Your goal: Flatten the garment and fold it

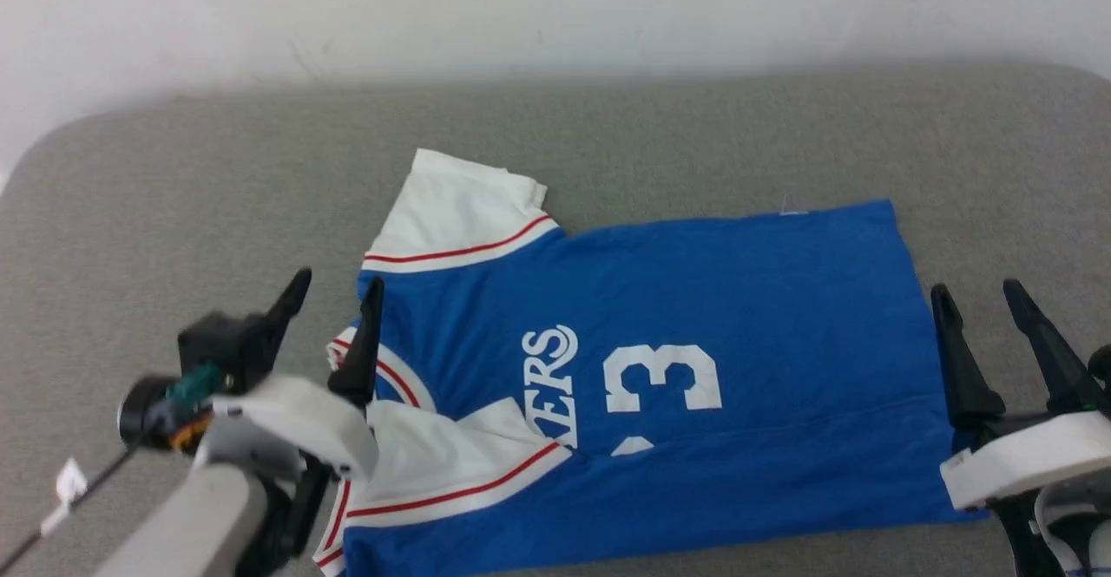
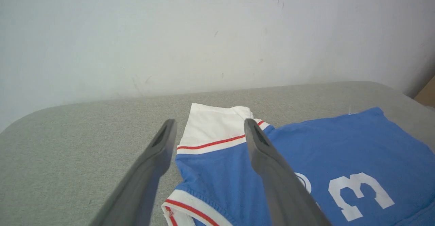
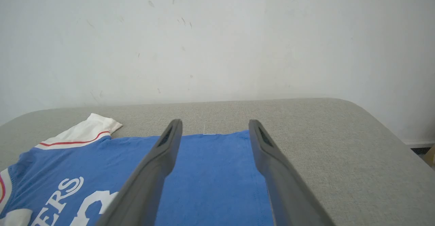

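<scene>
So far, flattened and folded once along the near edge of the shirt [image 1: 694, 299], far sleeve [image 1: 460, 204] yet to fold, left gripper [image 1: 338, 278] and right gripper [image 1: 974, 286] spread, empty.

Bench [image 1: 694, 126]: grey woven fabric cover, rounded far-left and far-right corners, surface flat and lightly mottled. Wall [image 1: 555, 4]: white, directly behind the bench's far edge, marked with small dark scuffs and scratches. Tan, cardboard-like object [image 2: 426, 95]: partly seen beyond the bench's right end, low against the wall; identity cannot be confirmed.
</scene>
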